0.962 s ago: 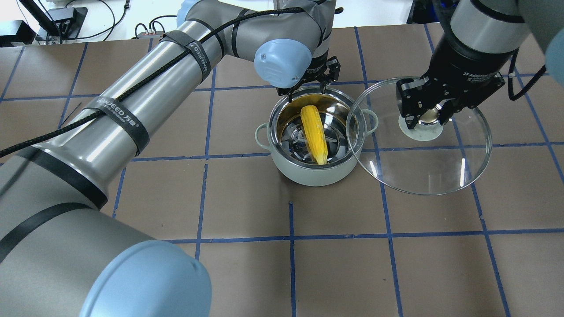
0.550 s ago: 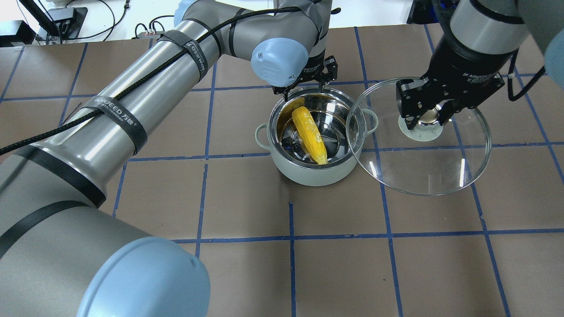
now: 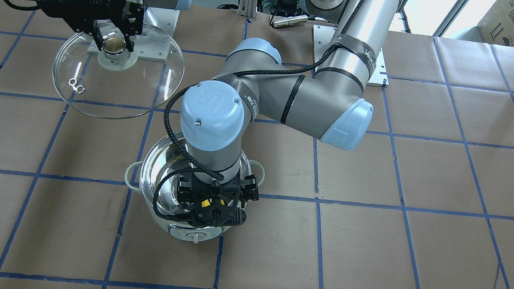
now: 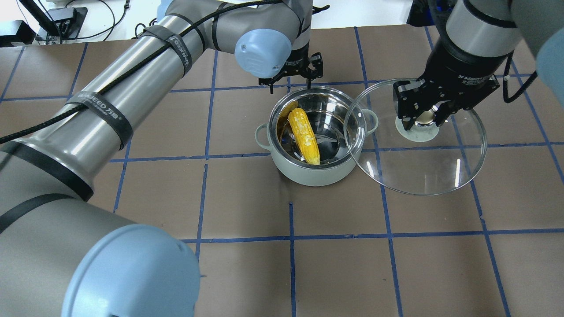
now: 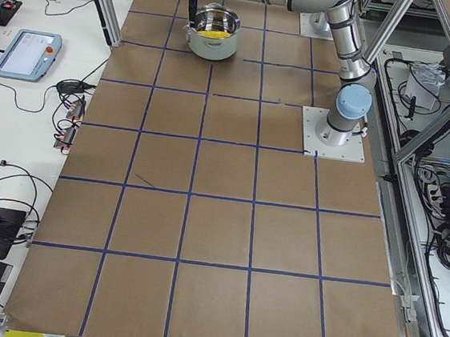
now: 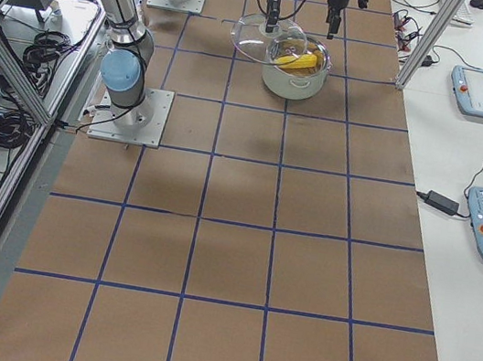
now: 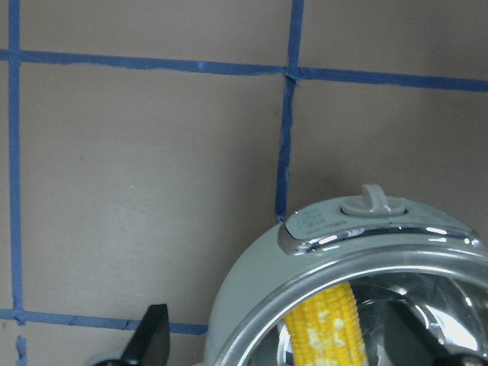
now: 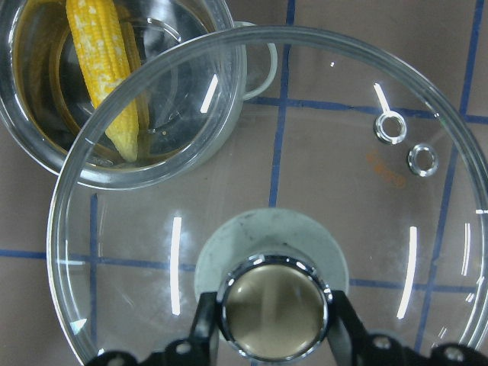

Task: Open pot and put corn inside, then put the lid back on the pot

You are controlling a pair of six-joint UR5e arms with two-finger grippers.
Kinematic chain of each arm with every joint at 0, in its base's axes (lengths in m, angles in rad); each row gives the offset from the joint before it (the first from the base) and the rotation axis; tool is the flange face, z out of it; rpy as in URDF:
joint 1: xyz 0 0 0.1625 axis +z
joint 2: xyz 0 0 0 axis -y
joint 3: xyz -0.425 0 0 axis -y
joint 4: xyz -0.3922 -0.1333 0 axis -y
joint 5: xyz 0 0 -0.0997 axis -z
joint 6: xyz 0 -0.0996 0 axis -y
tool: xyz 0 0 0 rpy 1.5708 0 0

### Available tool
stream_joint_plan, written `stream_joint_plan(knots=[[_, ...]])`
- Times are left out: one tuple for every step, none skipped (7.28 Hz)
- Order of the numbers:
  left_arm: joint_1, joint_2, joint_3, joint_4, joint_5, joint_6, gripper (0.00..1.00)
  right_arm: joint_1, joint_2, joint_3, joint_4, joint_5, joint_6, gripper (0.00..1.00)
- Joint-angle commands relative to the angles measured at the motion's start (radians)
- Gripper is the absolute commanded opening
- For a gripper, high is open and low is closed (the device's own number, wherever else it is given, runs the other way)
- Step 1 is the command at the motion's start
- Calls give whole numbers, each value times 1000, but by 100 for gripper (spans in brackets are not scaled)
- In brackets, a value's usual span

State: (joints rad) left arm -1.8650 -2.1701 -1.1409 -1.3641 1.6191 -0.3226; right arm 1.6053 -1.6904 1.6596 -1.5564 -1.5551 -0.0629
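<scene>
The pot (image 4: 308,174) stands open at mid-table, with the corn (image 4: 303,136) lying slanted inside it. My left gripper (image 4: 291,83) is open and empty, just above and beyond the pot's far rim. In the left wrist view the corn (image 7: 328,328) shows inside the pot's rim (image 7: 366,236) between the fingertips (image 7: 152,335). My right gripper (image 4: 425,116) is shut on the knob of the lid (image 4: 423,167) and holds it in the air to the right of the pot, its edge overlapping the pot's rim. The right wrist view shows the knob (image 8: 274,309) between the fingers.
Brown paper with a blue tape grid covers the table (image 4: 291,264). The left arm's wrist (image 3: 213,112) hangs over the pot in the front view. Cables and devices lie beyond the table's far edge (image 4: 66,22).
My left gripper has moved to the left. The corn has settled further left inside the pot. The lid has shifted slightly toward the pot.
</scene>
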Motion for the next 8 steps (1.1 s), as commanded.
stream_joint_plan(knots=[[114, 97, -95, -10, -14, 141, 100, 30, 24, 106, -185, 68, 38, 32], [171, 171, -193, -12, -13, 228, 100, 72, 85, 100, -267, 75, 81, 32], [232, 252, -300, -10, -1, 302, 100, 117, 159, 71, -333, 69, 127, 32], [330, 354, -406, -6, -4, 380, 100, 134, 223, 18, -338, 66, 144, 32], [407, 431, -486, -9, -7, 471, 100, 142, 274, -33, -338, 63, 149, 32], [455, 443, -503, -7, -10, 534, 100, 151, 319, -84, -324, 58, 150, 32], [466, 441, -497, -9, -5, 537, 100, 163, 360, -130, -315, 61, 153, 32], [471, 479, -488, -56, -1, 562, 100, 182, 388, -155, -309, 58, 156, 32]])
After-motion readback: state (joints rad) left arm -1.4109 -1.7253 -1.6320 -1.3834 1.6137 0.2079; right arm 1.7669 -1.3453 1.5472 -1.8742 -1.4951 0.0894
